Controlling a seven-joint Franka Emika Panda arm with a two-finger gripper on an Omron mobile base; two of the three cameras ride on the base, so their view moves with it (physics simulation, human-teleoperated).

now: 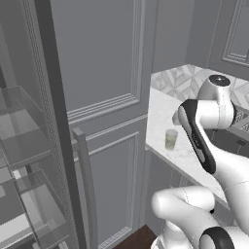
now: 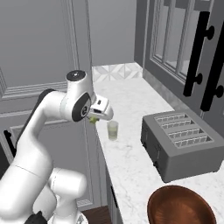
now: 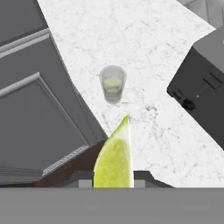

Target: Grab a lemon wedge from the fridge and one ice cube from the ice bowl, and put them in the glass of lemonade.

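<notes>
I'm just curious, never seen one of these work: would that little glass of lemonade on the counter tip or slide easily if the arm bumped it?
Probably. The glass of lemonade looks small and upright on smooth marble counter, so a nudge might slide it. It appears only partly filled, so likely light, and a high bump could tip it.

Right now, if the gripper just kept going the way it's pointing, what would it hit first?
Probably the glass of lemonade, which sits almost dead ahead of the lemon wedge held in the jaws; depth is unclear, so it might meet the marble counter just beside it.
</notes>
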